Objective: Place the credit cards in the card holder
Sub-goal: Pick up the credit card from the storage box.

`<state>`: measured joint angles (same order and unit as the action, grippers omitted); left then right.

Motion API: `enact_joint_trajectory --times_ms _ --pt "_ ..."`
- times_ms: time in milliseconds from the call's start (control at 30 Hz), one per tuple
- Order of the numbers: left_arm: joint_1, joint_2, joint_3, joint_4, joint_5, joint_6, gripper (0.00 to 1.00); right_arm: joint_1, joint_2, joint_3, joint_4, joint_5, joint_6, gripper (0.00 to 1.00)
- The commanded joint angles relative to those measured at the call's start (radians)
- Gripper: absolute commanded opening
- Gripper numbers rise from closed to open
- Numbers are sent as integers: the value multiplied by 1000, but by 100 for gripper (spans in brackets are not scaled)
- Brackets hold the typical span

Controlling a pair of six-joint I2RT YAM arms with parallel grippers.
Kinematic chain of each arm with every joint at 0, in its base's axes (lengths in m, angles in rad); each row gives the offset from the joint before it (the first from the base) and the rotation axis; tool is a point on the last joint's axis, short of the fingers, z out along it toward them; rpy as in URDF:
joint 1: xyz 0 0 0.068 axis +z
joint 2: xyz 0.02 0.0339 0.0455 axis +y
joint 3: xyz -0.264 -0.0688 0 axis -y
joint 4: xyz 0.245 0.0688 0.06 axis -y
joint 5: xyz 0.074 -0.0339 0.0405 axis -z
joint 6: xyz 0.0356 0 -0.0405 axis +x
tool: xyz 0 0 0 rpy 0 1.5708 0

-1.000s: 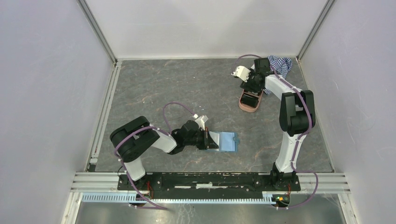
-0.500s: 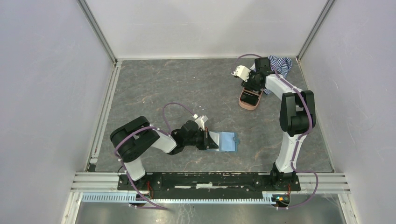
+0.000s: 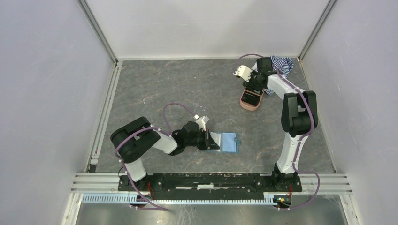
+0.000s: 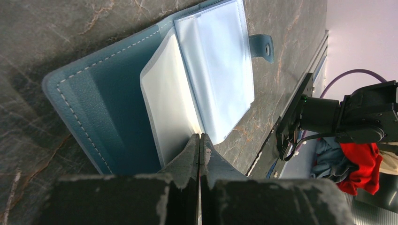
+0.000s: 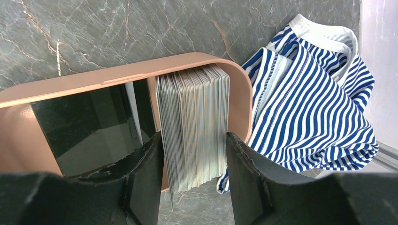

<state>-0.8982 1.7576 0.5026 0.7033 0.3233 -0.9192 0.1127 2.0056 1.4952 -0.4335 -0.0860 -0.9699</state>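
The teal card holder [image 3: 228, 141] lies open on the table, its pale sleeves [image 4: 220, 70] fanned out and its snap tab [image 4: 263, 47] at the far side. My left gripper [image 3: 208, 140] is shut, its tips [image 4: 200, 137] pinching the edge of one sleeve. The credit cards [image 5: 195, 108] stand on edge as a thick stack in the pink oval case [image 5: 94, 79]. My right gripper [image 5: 195, 138] is open with one finger on each side of the stack. In the top view it [image 3: 256, 86] is over the case [image 3: 248, 102].
A blue-white striped cloth [image 5: 309, 108] lies against the pink case, at the back right corner [image 3: 283, 63]. The enclosure walls and an aluminium rail [image 3: 302, 44] stand close behind the right arm. The arm bases' rail [image 3: 211, 180] runs along the near edge.
The right gripper and the pink case have barely moved. The left gripper and the card holder have not moved.
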Motion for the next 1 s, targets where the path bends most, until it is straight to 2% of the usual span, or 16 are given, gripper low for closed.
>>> enact_joint_trajectory --times_ms 0,267,600,733,967 --pt "1 13 -35 -111 -29 59 2 -18 -67 60 27 13 -8 53" --pt "1 13 -35 -112 -27 60 2 -26 -75 61 12 7 -12 61" --pt "1 16 -31 -111 -25 60 2 -32 -94 63 8 -4 -13 63" --pt "1 20 -28 -112 -22 60 2 -34 -94 66 -3 -15 -16 61" --pt "1 22 -29 -112 -21 60 2 -40 -88 61 -24 -49 -13 49"
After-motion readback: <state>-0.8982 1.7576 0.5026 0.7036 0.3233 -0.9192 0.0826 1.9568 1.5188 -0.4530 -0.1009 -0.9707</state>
